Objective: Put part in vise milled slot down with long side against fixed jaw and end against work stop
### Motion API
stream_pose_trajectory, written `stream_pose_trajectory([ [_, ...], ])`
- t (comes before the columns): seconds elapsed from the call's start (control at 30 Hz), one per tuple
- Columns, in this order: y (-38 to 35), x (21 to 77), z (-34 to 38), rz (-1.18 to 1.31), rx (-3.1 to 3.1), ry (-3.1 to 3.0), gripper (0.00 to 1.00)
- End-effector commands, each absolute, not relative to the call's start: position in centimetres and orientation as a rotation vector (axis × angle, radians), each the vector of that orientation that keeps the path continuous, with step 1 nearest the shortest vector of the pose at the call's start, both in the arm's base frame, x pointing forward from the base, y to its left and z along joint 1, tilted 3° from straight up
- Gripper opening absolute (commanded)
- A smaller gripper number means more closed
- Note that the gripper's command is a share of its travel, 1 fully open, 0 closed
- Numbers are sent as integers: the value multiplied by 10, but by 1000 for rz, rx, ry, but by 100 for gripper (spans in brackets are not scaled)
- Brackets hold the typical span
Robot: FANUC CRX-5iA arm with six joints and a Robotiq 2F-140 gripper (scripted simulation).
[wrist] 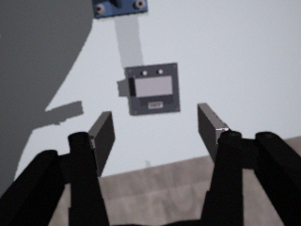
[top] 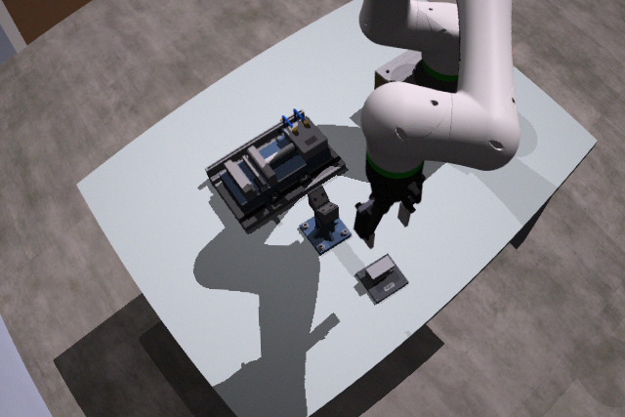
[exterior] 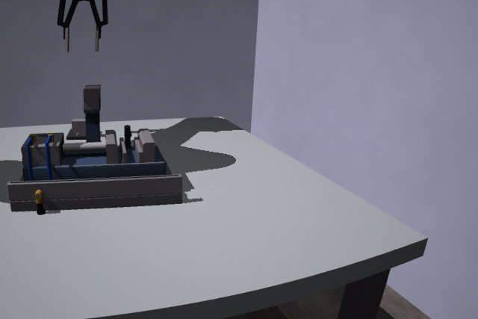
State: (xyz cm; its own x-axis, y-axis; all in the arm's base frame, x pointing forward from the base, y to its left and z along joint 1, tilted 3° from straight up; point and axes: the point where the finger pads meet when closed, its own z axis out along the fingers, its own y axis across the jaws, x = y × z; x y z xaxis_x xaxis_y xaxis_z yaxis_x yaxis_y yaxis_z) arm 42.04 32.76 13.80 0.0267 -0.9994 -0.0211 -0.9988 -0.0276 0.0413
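Note:
The part (top: 379,268) is a light grey block lying on the dark infeed plate (top: 382,278) near the table's front right; the wrist view shows the part (wrist: 153,87) on the plate far below. My gripper (top: 384,226) hangs high above the infeed plate, its fingers half open with nothing between them. It also shows in the exterior view (exterior: 81,40) and in the wrist view (wrist: 155,132). The vise (top: 272,167) stands open at the table's middle, and it shows in the exterior view (exterior: 92,160).
The V-block (top: 323,223) stands on a blue base between the vise and the infeed plate. The arm's grey pedestal (top: 398,69) sits at the back right. The table edge lies close in front of the infeed plate.

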Motion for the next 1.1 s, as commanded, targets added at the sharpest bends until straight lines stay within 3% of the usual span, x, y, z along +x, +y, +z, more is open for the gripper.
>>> stream_pose_trajectory([
  [0.0,328,420,138,-69,2241,-2181,51],
  [1.07,328,420,131,-67,2242,-2182,51],
])
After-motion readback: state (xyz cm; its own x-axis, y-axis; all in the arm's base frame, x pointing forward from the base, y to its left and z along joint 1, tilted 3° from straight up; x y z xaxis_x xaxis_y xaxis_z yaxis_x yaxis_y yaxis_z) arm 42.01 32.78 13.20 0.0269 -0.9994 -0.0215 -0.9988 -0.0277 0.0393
